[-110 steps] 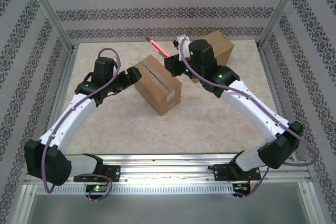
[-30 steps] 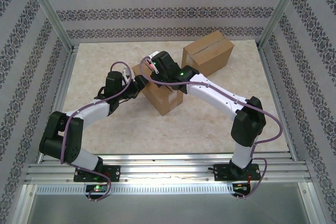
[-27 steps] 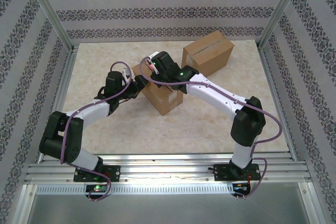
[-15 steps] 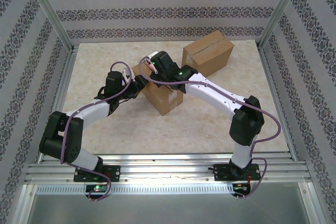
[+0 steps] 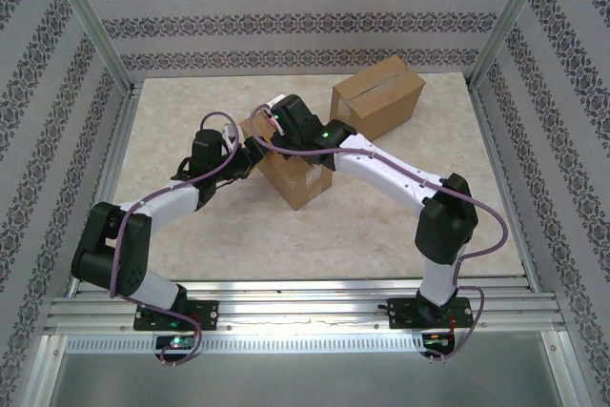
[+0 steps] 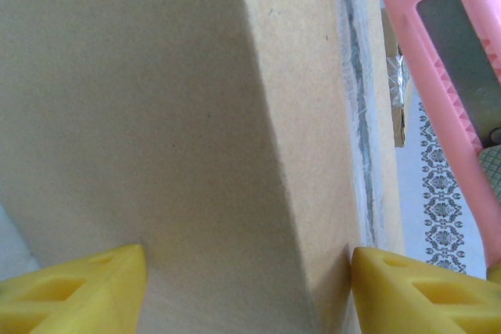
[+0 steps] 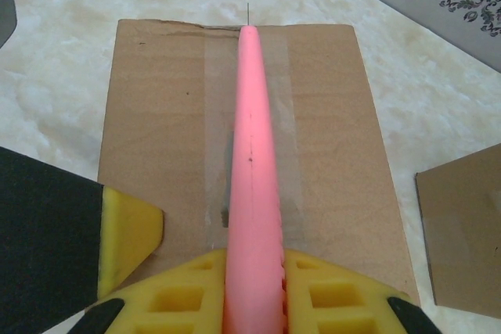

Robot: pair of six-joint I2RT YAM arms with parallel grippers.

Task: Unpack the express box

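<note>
The pale table [image 5: 381, 226] carried the express box [image 5: 297, 183] at its centre, with a second carton [image 5: 379, 94] well behind it at the far right. The left gripper [image 6: 246, 287] had its yellow pads spread wide, clamping the box's end. The right gripper [image 7: 252, 271] pinched a pink knife [image 7: 252, 154], which ran along the taped seam on top.

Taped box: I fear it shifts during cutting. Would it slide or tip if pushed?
It would probably slide: the box sits on a smooth-looking table, though the left pincer clamping it should brace it. Tipping seems unlikely, since it looks broad-based. Its top appears stiff but slightly rippled and creased beneath the pink cutter.
</note>
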